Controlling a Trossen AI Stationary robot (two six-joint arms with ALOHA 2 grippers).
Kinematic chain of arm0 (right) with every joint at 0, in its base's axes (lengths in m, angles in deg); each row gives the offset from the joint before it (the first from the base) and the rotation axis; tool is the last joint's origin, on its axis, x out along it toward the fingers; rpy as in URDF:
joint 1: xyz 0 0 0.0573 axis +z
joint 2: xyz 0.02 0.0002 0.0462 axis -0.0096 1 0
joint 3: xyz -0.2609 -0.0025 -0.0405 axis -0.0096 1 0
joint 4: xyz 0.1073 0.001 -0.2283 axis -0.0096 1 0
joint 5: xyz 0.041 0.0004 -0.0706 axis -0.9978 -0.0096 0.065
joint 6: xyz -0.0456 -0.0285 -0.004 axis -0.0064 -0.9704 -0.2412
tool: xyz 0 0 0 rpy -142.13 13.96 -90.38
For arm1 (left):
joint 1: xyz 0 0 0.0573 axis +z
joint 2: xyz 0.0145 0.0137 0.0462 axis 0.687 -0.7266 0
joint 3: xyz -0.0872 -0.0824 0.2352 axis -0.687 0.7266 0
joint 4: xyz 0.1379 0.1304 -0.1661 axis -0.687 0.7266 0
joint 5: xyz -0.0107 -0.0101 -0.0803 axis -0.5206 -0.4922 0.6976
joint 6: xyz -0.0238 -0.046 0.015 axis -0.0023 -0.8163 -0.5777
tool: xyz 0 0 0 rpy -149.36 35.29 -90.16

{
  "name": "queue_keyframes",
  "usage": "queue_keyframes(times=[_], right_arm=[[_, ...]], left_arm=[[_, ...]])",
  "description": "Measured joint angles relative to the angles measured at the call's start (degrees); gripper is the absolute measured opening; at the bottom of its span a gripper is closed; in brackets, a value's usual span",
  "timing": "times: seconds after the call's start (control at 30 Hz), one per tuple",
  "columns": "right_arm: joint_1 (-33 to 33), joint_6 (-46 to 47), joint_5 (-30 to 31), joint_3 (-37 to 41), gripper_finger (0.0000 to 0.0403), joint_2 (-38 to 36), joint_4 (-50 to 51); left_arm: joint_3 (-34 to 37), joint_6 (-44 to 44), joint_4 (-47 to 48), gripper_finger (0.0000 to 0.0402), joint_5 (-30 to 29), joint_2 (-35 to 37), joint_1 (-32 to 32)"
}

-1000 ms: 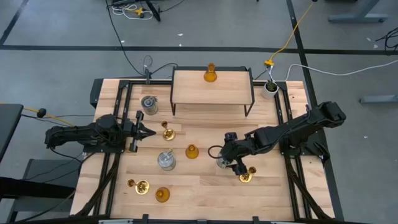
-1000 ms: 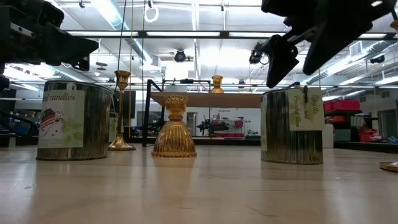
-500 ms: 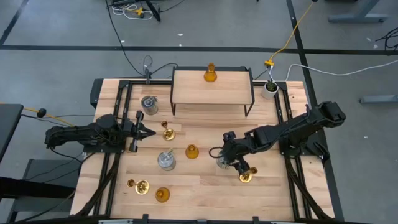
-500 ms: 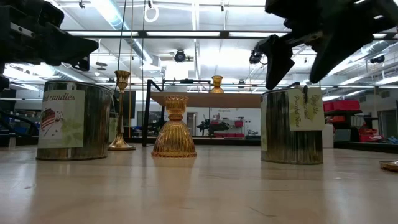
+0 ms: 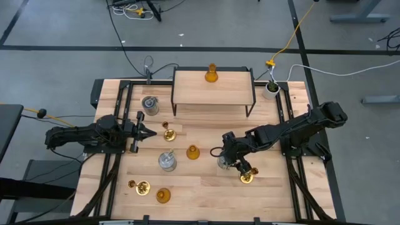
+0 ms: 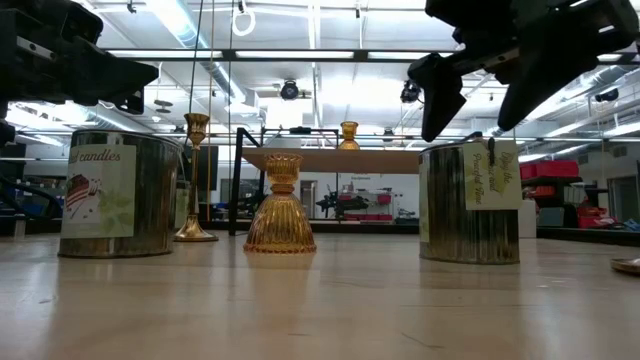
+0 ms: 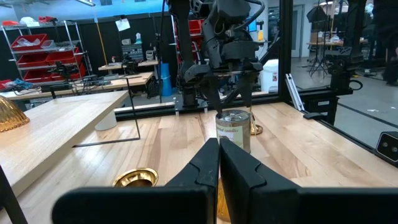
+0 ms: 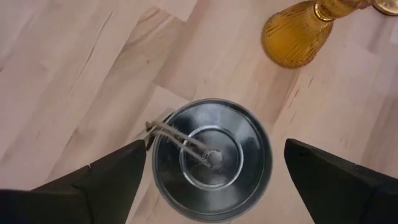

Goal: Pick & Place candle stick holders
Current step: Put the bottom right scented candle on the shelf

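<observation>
Pale wood worktop (image 5: pixel 206 187) below me: my right end effector (image 8: pixel 211 168) has slid over the silvery cylinder holder (image 8: pixel 211 158), fingers fully spread, holding nothing. It's centred, right of middle; descent looks next. Left end effector (image 5: pixel 142 132) waits shut.

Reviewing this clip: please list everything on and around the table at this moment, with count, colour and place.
Silvery cylinder holders: three, silver; back left, centre-left, centre-right under the right gripper.
Amber holders: three, orange; one on the shelf, one mid-table, one at the front left.
Brass holders: three, gold; by the left gripper, front left, front right.
Shelf: one, light wood on a dark frame; back centre.
Plant pot: one, white; back right corner.
Table: one, light wood.
Left gripper: shut, at the table's left side.
Right gripper: open, above a silvery holder.
</observation>
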Motion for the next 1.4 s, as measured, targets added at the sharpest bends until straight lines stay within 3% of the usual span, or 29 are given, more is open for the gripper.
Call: queue_keyframes(times=[0.63, 1.4], right_arm=[[-2.9, -3.5, -3.2, -3.8, 0.0387, -1.0, 7.9], [-3.0, -7.3, -4.7, -3.8, 0.0387, 7.0, 6.3]], left_arm=[[0.0, 0.0, 0.0, 0.0018, 0.0, 0.0, 0.0], [0.0, 0.0, 0.0, 0.0018, 0.0, 0.0, 0.0]])
